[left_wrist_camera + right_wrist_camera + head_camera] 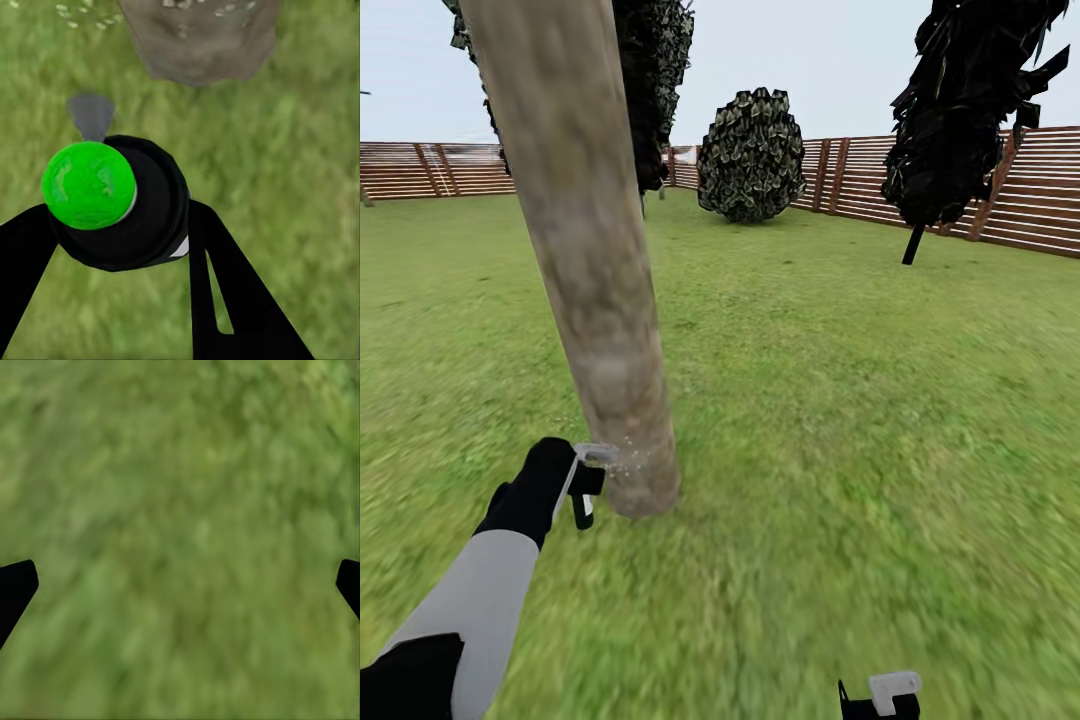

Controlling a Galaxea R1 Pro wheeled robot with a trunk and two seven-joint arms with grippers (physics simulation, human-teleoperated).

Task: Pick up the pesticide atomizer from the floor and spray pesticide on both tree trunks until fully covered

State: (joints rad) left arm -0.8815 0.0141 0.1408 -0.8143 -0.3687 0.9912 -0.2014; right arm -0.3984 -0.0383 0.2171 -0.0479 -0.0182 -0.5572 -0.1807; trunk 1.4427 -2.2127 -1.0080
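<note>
In the head view, the left gripper (582,478) is low, just beside the base of the tree trunk (585,250), and it carries the pesticide atomizer (586,492). Pale specks float between the gripper and the bark, so I judge that the spraying step is under way at the foot of the trunk. The right gripper (880,697) hangs low over the grass (860,400), well apart from the trunk.

In the left wrist view, the two dark fingers (225,285) are clamped on the atomizer (120,202), a black round body with a green cap. The trunk's base (199,37) is ahead of the gripper, near but not touching, with white droplets on the bark.

In the right wrist view, the fingertips (15,585) stand wide apart with nothing between them, only grass (180,525) beyond.

To do this step well, I think the nozzle should be kept pointed at the bark, then raised slowly along the trunk, and also carried around it, because much bark above the gripper looks dry
</note>
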